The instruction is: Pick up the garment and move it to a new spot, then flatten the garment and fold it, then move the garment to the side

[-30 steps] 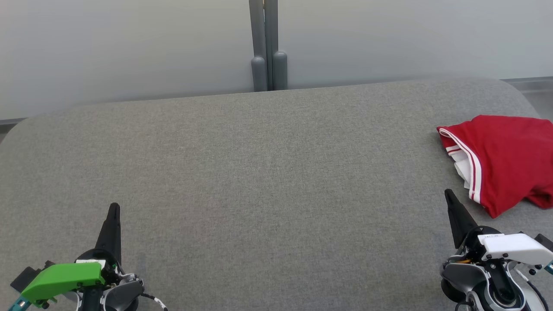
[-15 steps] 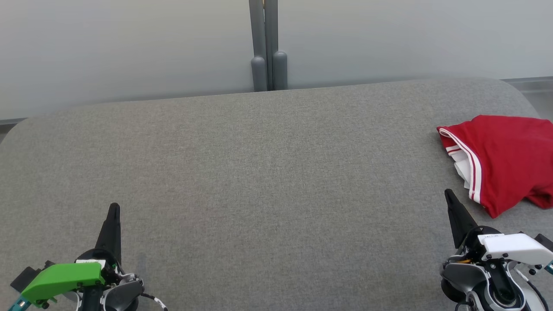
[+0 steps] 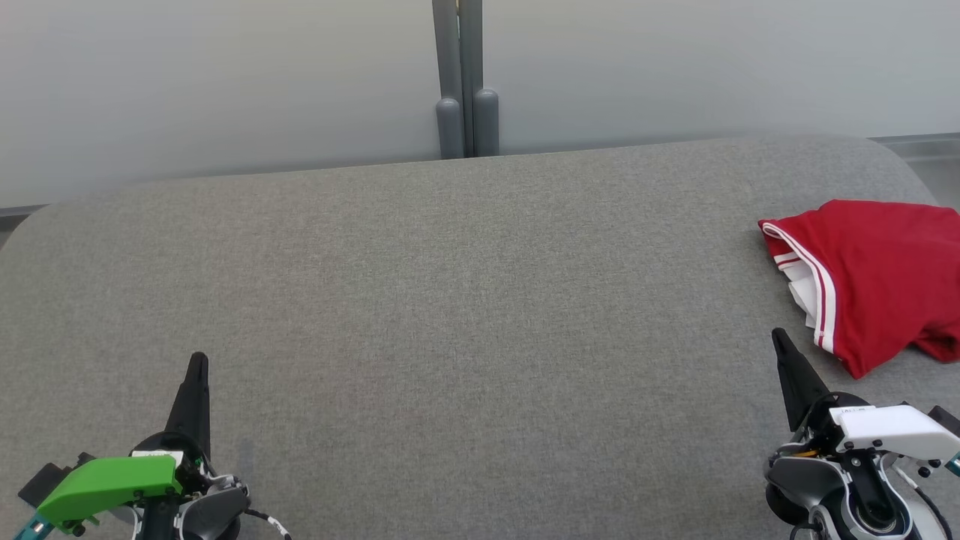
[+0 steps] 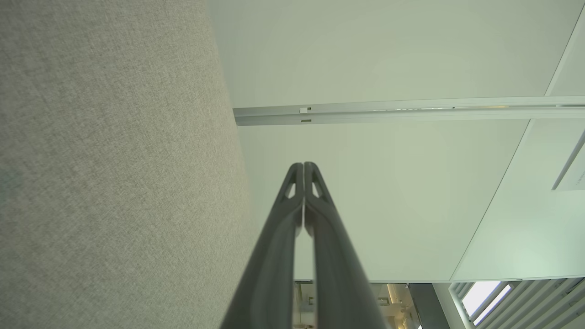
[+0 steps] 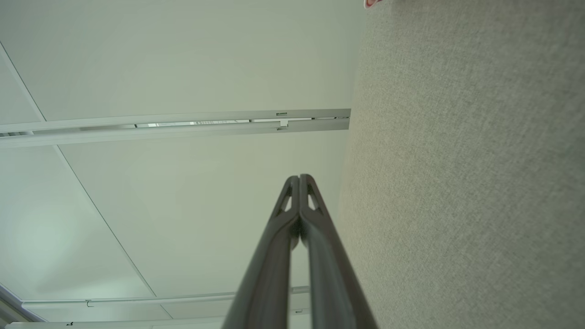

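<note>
The garment (image 3: 874, 277) is red with white stripes along one edge and lies folded at the right side of the grey table (image 3: 465, 300), partly cut off by the head view's right border. A sliver of the garment (image 5: 372, 2) shows at the top of the right wrist view. My right gripper (image 3: 778, 337) is shut with nothing in it, at the lower right, just short of the garment's near corner. My left gripper (image 3: 198, 360) is shut and empty at the lower left, far from the garment. In each wrist view the fingertips meet: the left gripper (image 4: 303, 165) and the right gripper (image 5: 300, 177).
The table has rounded far corners and a fabric-like grey top. A pale wall stands behind it, with a grey post (image 3: 461, 82) at the middle of the far edge. A strip of floor shows at the far right corner.
</note>
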